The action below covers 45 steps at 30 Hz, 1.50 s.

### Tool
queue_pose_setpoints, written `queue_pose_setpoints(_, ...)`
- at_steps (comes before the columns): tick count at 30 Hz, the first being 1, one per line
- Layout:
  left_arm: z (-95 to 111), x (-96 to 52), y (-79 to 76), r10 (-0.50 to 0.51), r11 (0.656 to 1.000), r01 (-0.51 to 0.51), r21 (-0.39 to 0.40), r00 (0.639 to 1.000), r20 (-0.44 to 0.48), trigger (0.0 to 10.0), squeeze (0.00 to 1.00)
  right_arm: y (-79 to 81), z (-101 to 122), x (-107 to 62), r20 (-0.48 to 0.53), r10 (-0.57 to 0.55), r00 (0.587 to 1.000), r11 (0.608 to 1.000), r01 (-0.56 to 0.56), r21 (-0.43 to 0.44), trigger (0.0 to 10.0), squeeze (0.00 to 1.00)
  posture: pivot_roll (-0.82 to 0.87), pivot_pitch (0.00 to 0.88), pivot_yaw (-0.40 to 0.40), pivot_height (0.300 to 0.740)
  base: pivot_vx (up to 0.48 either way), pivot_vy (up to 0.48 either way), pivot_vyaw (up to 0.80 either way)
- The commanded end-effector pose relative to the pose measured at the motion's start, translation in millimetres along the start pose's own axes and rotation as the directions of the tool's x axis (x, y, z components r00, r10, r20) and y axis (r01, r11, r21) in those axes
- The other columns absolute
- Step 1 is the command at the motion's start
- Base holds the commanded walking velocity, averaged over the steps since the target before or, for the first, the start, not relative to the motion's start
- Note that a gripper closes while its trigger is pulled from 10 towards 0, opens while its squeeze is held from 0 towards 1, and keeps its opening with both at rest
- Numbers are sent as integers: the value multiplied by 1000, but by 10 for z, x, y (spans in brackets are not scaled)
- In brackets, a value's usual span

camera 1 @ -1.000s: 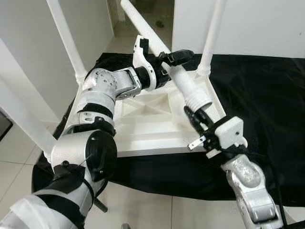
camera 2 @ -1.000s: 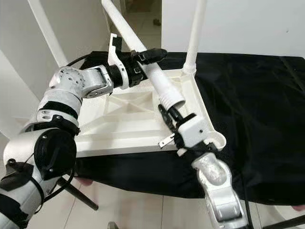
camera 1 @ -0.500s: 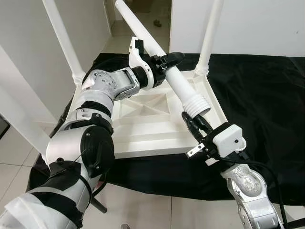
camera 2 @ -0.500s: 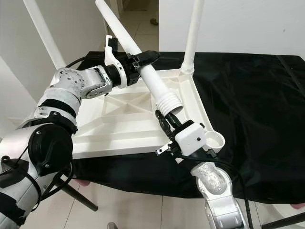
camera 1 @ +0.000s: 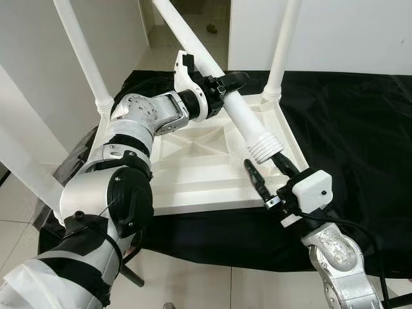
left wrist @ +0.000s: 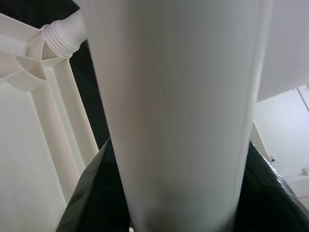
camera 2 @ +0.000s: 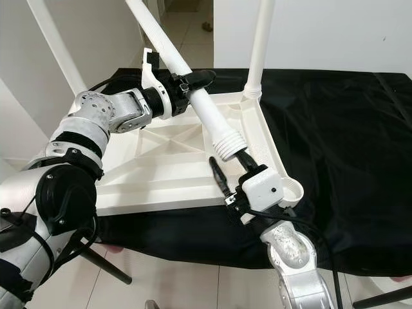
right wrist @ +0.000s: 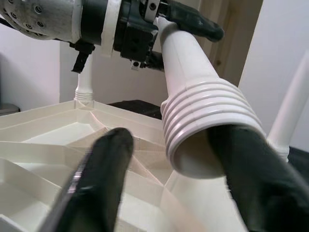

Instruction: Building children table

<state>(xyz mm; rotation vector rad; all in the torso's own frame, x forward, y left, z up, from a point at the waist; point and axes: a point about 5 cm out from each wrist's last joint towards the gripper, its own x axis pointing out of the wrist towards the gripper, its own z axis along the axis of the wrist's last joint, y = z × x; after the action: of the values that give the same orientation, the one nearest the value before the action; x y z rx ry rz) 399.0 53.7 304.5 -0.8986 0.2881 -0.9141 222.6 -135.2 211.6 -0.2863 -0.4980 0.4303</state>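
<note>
A white children's table top (camera 1: 193,174) lies upside down on a black cloth (camera 1: 360,129). My left gripper (camera 1: 225,84) is shut on a loose white table leg (camera 1: 238,112), holding it slanted over the table. The leg's ribbed end (camera 1: 265,147) hangs just above the table's right rim. My right gripper (camera 1: 262,162) is open right below that end, one finger (right wrist: 96,179) to the left of it and the other (right wrist: 251,169) partly under it, without gripping. The near right corner socket (camera 2: 291,188) is bare. In the left wrist view the leg (left wrist: 178,121) sits very close.
Three fitted legs stand up from the other corners: far right (camera 1: 281,45), far left (camera 1: 80,55) and near left (camera 1: 26,167). White walls stand behind, with a doorway between them. Tiled floor (camera 1: 193,283) lies in front of the cloth.
My right gripper's fingers have spread apart under the leg's ribbed end. The left gripper still holds the leg, which has shifted only slightly.
</note>
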Motion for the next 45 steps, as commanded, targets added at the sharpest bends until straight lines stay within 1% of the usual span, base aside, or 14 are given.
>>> queue_pose_setpoints(1,73,-34,-6,6,999,-7,38,1000,6,10000,0,-29,88,-23,37,-35,999,999,34,3,10000,1000,-97,98,96,740,0,0,0)
queue_pose_setpoints(5,84,-42,8,17,999,-18,38,1000,12,10000,0,27,85,-71,41,-23,999,999,22,27,10000,1000,-101,92,101,740,0,0,0)
queue_pose_setpoints(6,99,-54,26,30,999,-31,39,999,18,10000,0,86,51,-147,25,-44,999,998,43,54,10000,0,-103,90,116,740,0,0,0)
queue_pose_setpoints(15,126,-64,28,39,997,-40,64,999,18,10000,0,110,-10,-267,-30,-115,993,990,117,83,10000,0,-100,95,128,740,0,0,0)
queue_pose_setpoints(20,88,-32,25,25,973,-25,228,1000,4,10000,0,-52,26,-214,-57,-190,980,969,196,152,10000,0,-99,100,114,740,0,0,0)
queue_pose_setpoints(22,83,-24,25,24,969,-25,245,1000,8,10000,0,-74,35,-200,-57,-198,979,965,205,164,10000,0,-99,100,114,740,0,0,0)
queue_pose_setpoints(26,44,-6,69,44,942,-50,333,999,27,10000,0,-120,57,-115,-60,-175,983,965,183,190,10000,0,-92,102,102,740,0,0,0)
queue_pose_setpoints(28,28,17,73,50,902,-72,426,997,62,10000,0,-168,68,-12,-73,-137,988,966,150,212,10000,0,-85,104,86,740,0,0,0)
queue_pose_setpoints(34,33,45,41,48,870,-97,484,993,112,10000,0,-210,22,99,-129,-89,988,966,117,230,10000,0,-76,107,75,740,0,0,0)
queue_pose_setpoints(35,38,77,-24,32,839,-109,533,988,153,10000,0,-248,-4,196,-156,-49,986,974,82,212,10000,0,-72,103,68,740,0,0,0)
queue_pose_setpoints(36,38,77,-24,32,839,-109,533,988,153,10000,0,-248,-4,196,-156,-49,986,974,82,212,10000,0,-72,103,68,740,0,0,0)
queue_pose_setpoints(39,40,122,-150,-8,783,-131,608,975,220,10000,0,-279,-14,334,-181,8,983,976,32,214,10000,0,-63,99,61,740,0,0,0)
queue_pose_setpoints(43,45,131,-184,-14,773,-144,618,970,244,10000,0,-281,-23,367,-187,19,982,977,21,211,10000,0,-61,96,58,740,0,0,0)
queue_pose_setpoints(45,42,143,-257,-37,742,-161,651,959,280,10000,0,-296,-34,420,-197,21,980,979,20,204,10000,0,-59,93,55,740,0,0,0)
